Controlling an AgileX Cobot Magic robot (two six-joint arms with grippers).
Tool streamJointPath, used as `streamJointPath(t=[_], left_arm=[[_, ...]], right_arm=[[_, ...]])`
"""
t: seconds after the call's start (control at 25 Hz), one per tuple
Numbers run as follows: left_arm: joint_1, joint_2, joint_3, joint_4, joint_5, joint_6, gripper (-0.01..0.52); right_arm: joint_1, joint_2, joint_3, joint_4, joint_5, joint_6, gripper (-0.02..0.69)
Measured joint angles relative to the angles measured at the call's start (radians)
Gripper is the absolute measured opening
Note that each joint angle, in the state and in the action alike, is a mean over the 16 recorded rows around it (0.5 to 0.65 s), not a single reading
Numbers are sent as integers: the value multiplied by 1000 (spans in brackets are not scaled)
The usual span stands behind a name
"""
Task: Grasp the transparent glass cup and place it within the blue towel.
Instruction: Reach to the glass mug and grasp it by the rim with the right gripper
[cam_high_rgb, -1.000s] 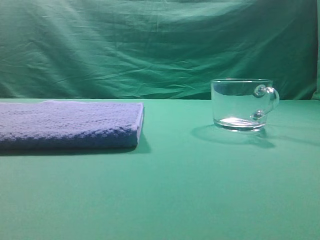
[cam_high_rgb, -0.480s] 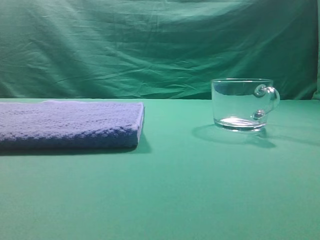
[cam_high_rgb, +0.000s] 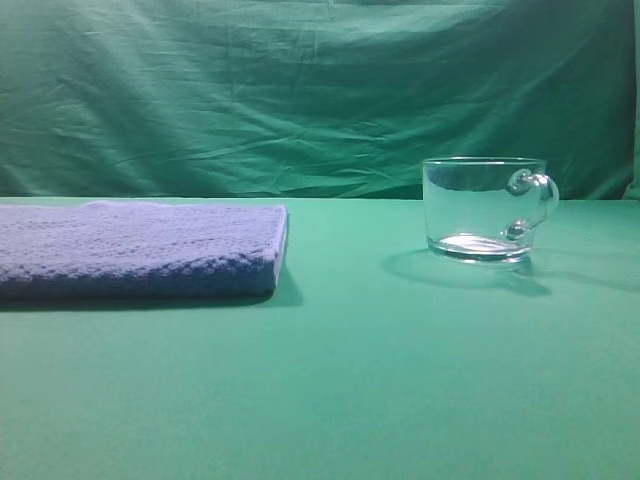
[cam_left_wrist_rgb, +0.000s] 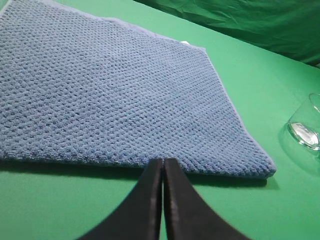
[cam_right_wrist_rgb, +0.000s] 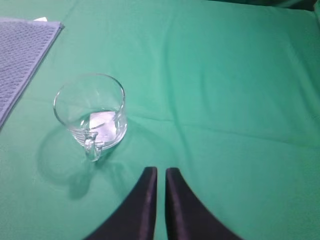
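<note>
Now | cup (cam_right_wrist_rgb: 90, 112) sits alone, apart from towel (cam_left_wrist_rgb: 115, 95) | left gripper (cam_left_wrist_rgb: 163, 161) closed, empty | right gripper (cam_right_wrist_rgb: 160, 170) nearly closed, empty | risk: smooth glass slips, or closed jaws knock it over

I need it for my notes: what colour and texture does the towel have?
The towel is blue-purple with a nubbly woven texture, clearest in the left wrist view.

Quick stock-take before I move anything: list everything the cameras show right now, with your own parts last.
transparent glass cup: one, clear, upright on the table at right, handle pointing right in the exterior view, apart from the towel.
blue towel: one, blue-purple, folded flat at left.
table: one, green cloth cover.
backdrop: one, green cloth, behind.
left gripper: one, black, fingers together, at the towel's near edge.
right gripper: one, black, fingers nearly together, short of the cup.
</note>
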Motion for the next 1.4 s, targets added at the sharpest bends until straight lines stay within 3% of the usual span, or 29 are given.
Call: streamJointPath(t=[0.24, 0.56, 0.72, 1.16, 1.28, 1.4], left_arm=[[0, 0, 0, 0, 0, 0, 0], [0, 0, 0, 0, 0, 0, 0], [0, 0, 0, 0, 0, 0, 0], [0, 0, 0, 0, 0, 0, 0], [0, 0, 0, 0, 0, 0, 0], [0, 0, 0, 0, 0, 0, 0]], right_arm=[[59, 205, -174, -24, 166, -5, 28], [217, 476, -385, -192, 358, 151, 22], [285, 592, -457, -267, 399, 241, 119], [325, 832, -543, -274, 383, 304, 526], [326, 880, -547, -265, 353, 297, 581], [326, 921, -548, -262, 320, 289, 587]])
